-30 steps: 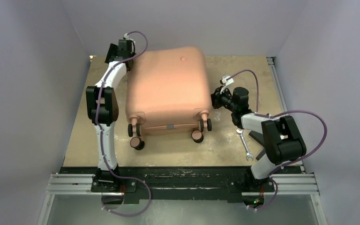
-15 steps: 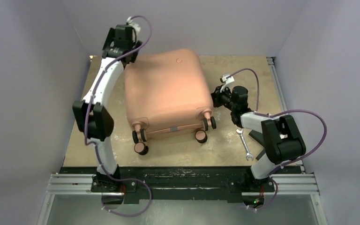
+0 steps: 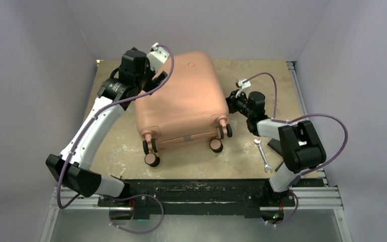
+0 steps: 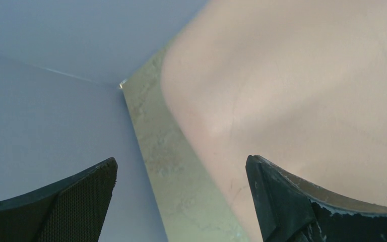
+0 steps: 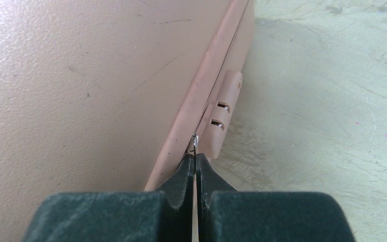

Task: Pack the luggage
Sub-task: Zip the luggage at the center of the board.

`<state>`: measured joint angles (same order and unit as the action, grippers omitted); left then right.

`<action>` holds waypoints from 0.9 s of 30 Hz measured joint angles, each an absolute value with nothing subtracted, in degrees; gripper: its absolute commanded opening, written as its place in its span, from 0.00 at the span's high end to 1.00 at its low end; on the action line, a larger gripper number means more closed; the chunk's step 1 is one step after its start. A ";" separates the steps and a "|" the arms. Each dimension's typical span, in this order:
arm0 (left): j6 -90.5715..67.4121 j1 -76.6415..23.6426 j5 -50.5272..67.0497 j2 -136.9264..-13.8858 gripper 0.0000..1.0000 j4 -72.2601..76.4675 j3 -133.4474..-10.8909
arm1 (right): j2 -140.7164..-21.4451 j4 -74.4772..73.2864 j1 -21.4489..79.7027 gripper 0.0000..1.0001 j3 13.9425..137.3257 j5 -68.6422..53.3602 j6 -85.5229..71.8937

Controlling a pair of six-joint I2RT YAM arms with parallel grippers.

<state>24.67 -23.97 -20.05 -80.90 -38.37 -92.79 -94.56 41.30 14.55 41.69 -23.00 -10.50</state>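
Left pincer (image 4: 181,161) has swung above the luggage (image 3: 181,101)'s far corner, spread apart; right pincer (image 5: 195,164) clamps its zipper pull (image 5: 195,142)

Small round emblem (image 3: 191,64) on luggage (image 3: 181,101) unreadable; no other text.

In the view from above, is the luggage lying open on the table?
No, the luggage lies closed on the table; only its pink outer shell shows.
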 measured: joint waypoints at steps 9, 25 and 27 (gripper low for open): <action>27.27 -23.88 -8.49 -82.74 0.01 -45.47 -95.26 | -94.32 44.53 21.76 1.00 39.83 -16.78 -9.82; 31.18 -43.20 10.94 -100.73 0.01 -55.77 -115.35 | -94.56 45.63 29.76 1.00 39.51 -28.64 -15.42; 31.24 -45.39 10.85 -102.10 0.01 -55.96 -114.56 | -95.07 45.47 29.19 1.00 40.07 -29.87 -15.31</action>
<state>31.24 -45.39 10.85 -102.10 -55.96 -114.56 -95.07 45.47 29.19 40.07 -29.87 -15.31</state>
